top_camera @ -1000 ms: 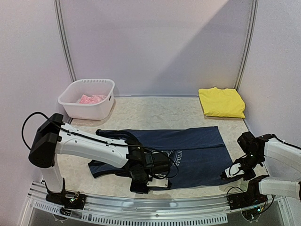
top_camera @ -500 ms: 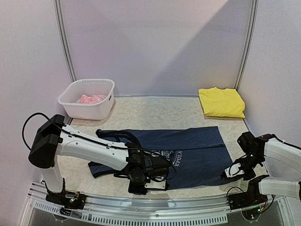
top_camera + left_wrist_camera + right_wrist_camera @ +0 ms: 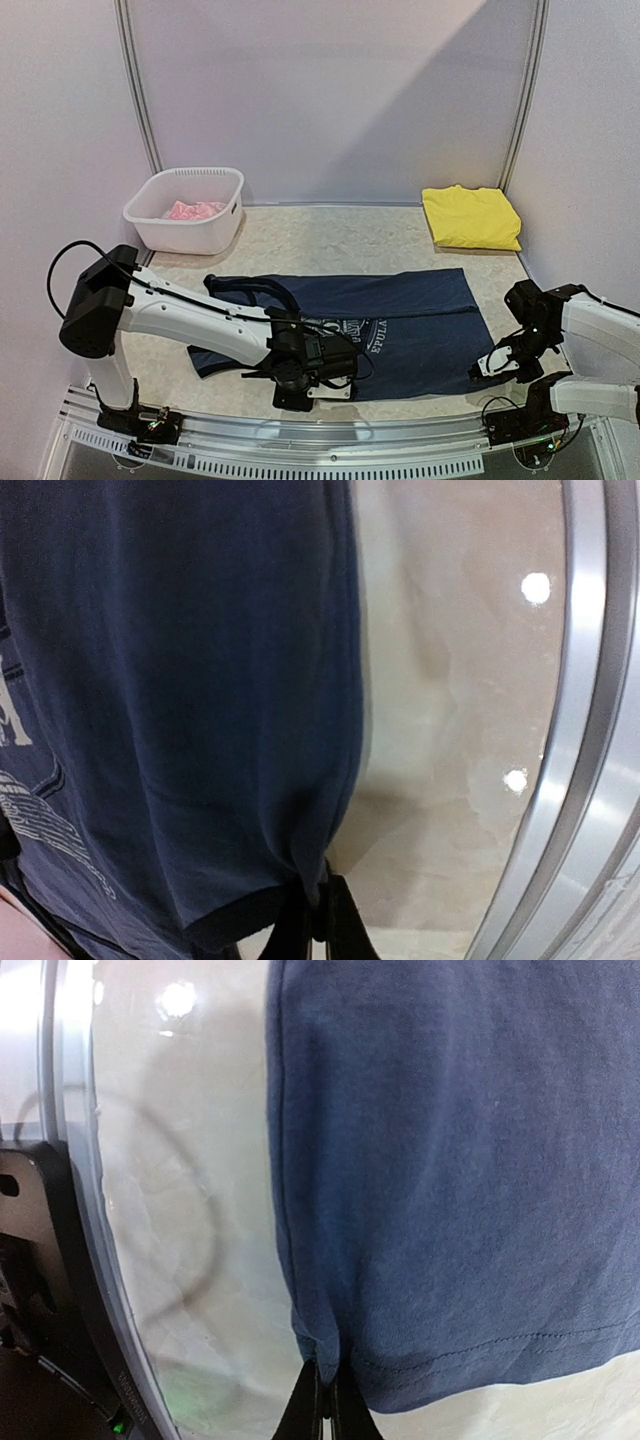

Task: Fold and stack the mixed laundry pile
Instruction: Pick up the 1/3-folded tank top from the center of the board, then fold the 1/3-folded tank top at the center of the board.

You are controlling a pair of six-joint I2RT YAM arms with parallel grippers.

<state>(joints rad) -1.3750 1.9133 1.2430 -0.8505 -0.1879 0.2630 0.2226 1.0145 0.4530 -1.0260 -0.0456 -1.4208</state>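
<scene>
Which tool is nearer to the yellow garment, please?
Right. The right tool holds the navy top just nearside of the yellow garment; the left tool holds its side edge much farther left.

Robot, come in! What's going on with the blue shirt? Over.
Left jaws and right jaws shut on navy printed cloth top, left on side edge, right on hem corner. Top spread across beige table. Nothing blocking.

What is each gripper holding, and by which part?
Both pinch the navy garment: left gripper on its near edge, right gripper on a hem corner.
</scene>
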